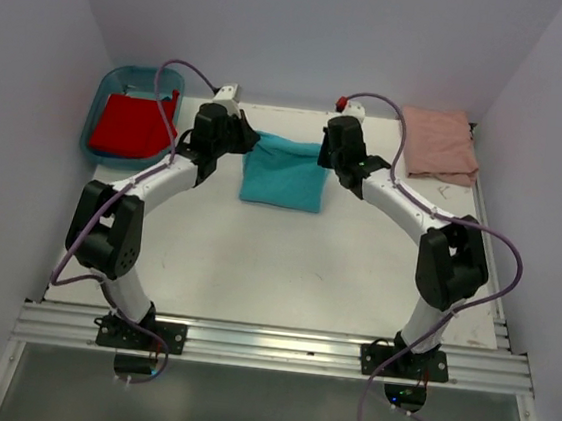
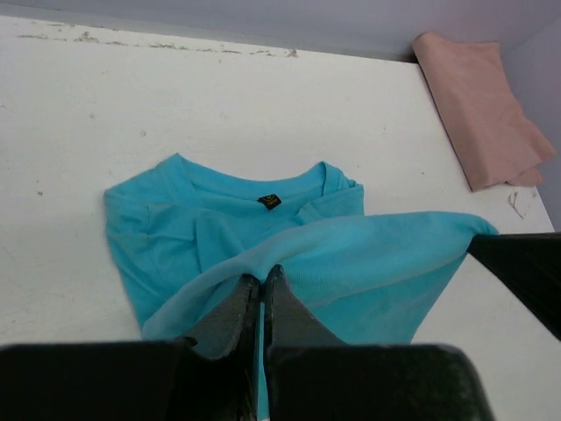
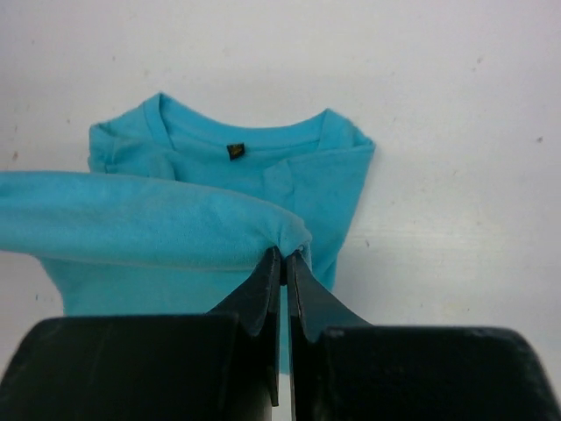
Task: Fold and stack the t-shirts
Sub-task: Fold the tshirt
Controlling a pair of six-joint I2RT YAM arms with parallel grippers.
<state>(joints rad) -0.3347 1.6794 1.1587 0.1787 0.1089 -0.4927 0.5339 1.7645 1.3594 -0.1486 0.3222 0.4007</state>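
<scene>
— The left fingers [image 2: 230, 316]: together or apart?

— Together, clamped on a pinch of the turquoise shirt [image 2: 175, 237]. The right fingers [image 3: 316, 307] are pressed shut on the same shirt, on the other end of the same edge.

— So both arms hold one shirt?

— Yes. The edge between the two pairs of fingers is lifted off the tabletop [image 1: 285, 271] and runs across from one to the other. The cloth bunches into small creases where each pair bites.

— And the rest of it?

— It lies flat beneath the raised edge. The sleeves are turned in over the body, so the outline is close to a rectangle. The collar end points toward the far edge, with a small dark label [image 3: 234, 151] inside the neck.

— Where on the tabletop is it?

— About midway between the left and right edges, in the far half.

— What lies beyond it?

— A pink shirt [image 1: 441, 145] sits in the far right corner, folded into a rough rectangle, well apart from the turquoise one. At the far left corner a blue tub [image 1: 102, 91] stands on the tabletop. A red shirt [image 1: 129, 126] lies loose inside it.

— Is anything touching those two?

— No, both arms are at the turquoise one.
</scene>
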